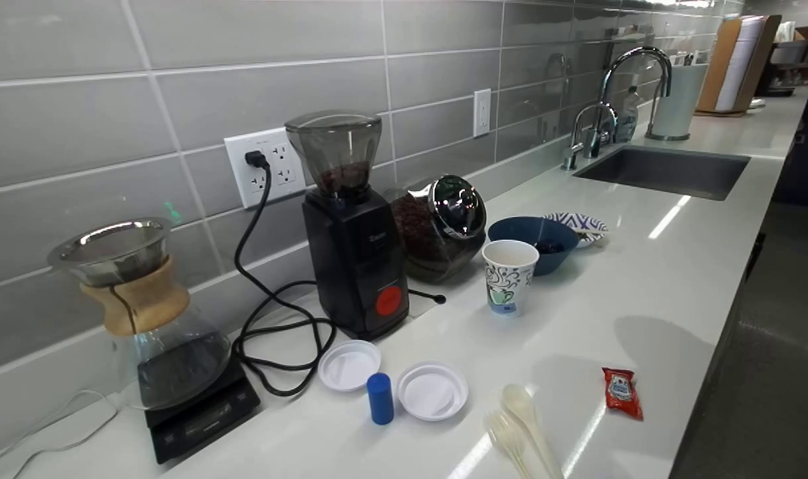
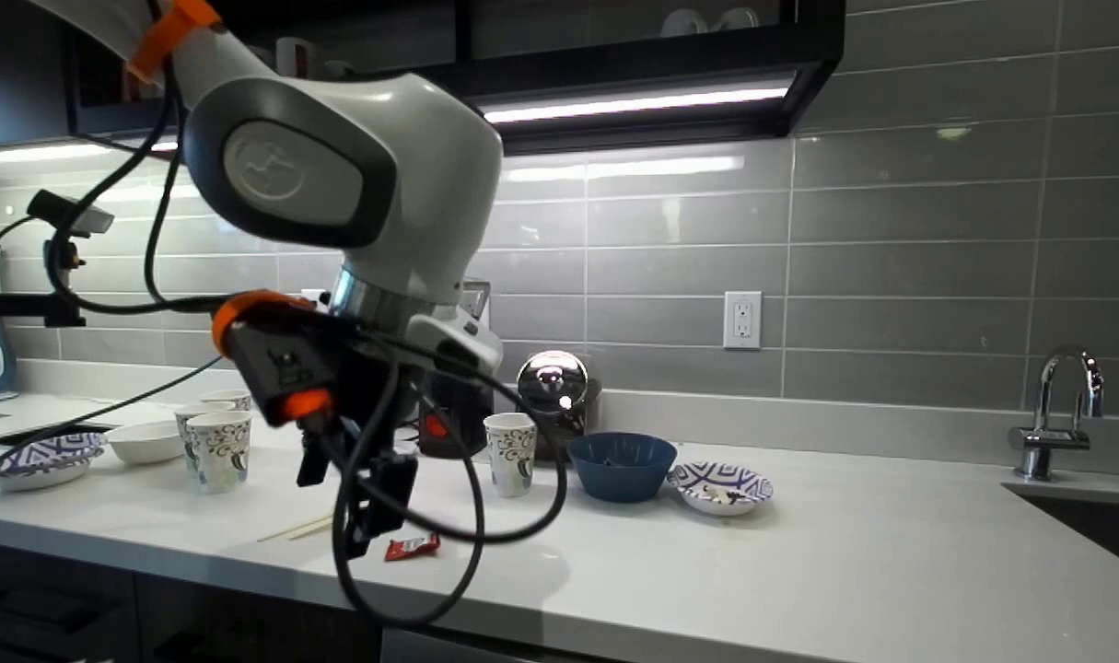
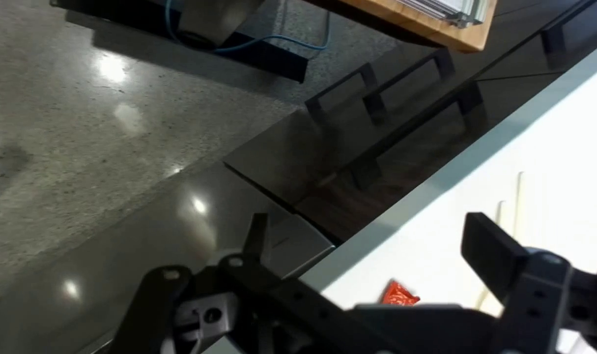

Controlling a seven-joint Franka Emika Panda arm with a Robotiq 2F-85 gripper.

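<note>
My gripper (image 2: 336, 505) hangs over the counter's front edge in an exterior view, fingers pointing down. In the wrist view its fingers (image 3: 367, 221) are wide apart with nothing between them. A small red packet (image 1: 622, 392) lies flat on the white counter and is nearest to the gripper. The packet also shows close beside the fingers in an exterior view (image 2: 412, 547). In the wrist view the packet (image 3: 398, 294) is partly hidden behind the gripper body. A pale plastic spoon (image 1: 530, 419) and fork (image 1: 508, 439) lie near the packet; their handles (image 3: 519, 206) show beside the right finger.
Behind stand a patterned paper cup (image 1: 510, 279), blue bowl (image 2: 622, 483), patterned paper bowl (image 2: 743, 479), black grinder (image 1: 357, 266) and tilted jar (image 1: 417, 233). A blue cylinder (image 1: 380, 399), white lids (image 1: 432, 391) and a glass coffee maker (image 1: 177, 359) are near. Cables loop around the wrist.
</note>
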